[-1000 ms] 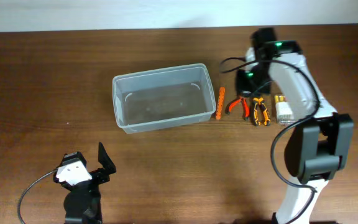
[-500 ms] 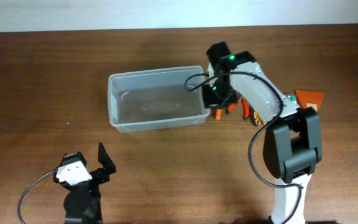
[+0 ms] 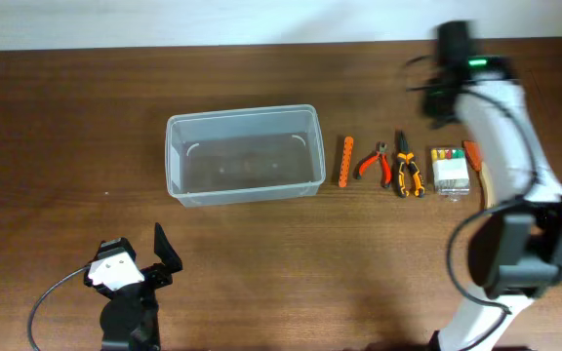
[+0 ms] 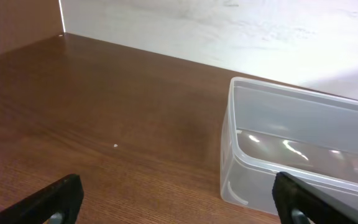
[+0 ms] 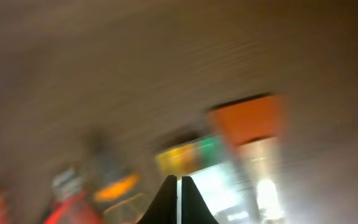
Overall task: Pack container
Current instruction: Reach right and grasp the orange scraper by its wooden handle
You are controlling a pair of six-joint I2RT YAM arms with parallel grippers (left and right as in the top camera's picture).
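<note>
A clear plastic container stands empty on the table; it also shows in the left wrist view. To its right lie an orange stick, red-handled pliers, orange-and-black pliers, a clear box of coloured bits and an orange-headed tool. My right gripper is at the back right above these tools, shut and empty; its view is blurred. My left gripper is open and empty at the front left, apart from the container.
The table's back edge meets a white wall. A cable trails from the left arm at the front.
The right arm swung left to the container's right end, then back to the far right, uncovering the tools. The container shifted slightly left. The left arm has not moved.
</note>
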